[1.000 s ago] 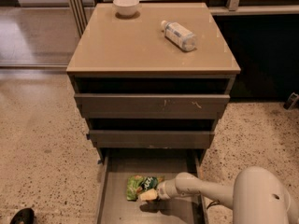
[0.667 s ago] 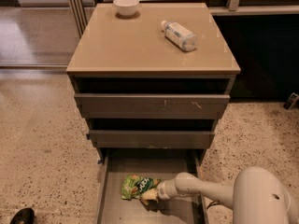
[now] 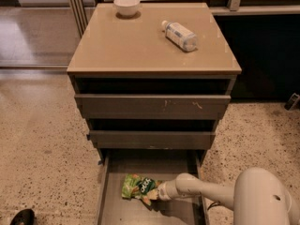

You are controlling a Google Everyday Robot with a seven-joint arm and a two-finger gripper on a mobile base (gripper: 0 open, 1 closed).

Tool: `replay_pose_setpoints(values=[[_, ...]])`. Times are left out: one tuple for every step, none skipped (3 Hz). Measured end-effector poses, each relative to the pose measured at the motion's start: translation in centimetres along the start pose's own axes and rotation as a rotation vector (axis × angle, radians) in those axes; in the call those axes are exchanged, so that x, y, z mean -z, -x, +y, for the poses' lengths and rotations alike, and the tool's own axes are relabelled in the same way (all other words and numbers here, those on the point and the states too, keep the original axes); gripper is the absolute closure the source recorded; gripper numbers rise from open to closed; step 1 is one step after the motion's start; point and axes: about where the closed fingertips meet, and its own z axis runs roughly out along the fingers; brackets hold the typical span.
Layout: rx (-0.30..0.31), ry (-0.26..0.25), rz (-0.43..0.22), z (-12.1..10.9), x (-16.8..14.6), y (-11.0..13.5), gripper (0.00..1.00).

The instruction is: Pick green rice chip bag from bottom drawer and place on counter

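My gripper (image 3: 157, 193) is down in the bottom drawer (image 3: 112, 212), its tip against the right end of the green rice chip bag (image 3: 136, 186), which lies flat on the drawer floor toward the left. Since a second ago the bag has slid and stretched a little leftward while my arm has barely shifted, so I judge I am pressing into it rather than lifting; whether my gripper has a hold on it I cannot tell. The pick is not yet proven. Above, the two upper drawers (image 3: 150, 107) stand shut, and beyond them the counter (image 3: 140, 46) carries a bottle (image 3: 180, 35) and a bowl (image 3: 127, 5).
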Motion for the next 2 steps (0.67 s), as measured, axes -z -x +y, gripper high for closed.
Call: replay_pose_setpoints(values=[[0.000, 0.000, 0.000, 0.00, 0.00, 0.00, 1.00], [0.000, 0.000, 0.000, 0.01, 0.01, 0.00, 1.00]])
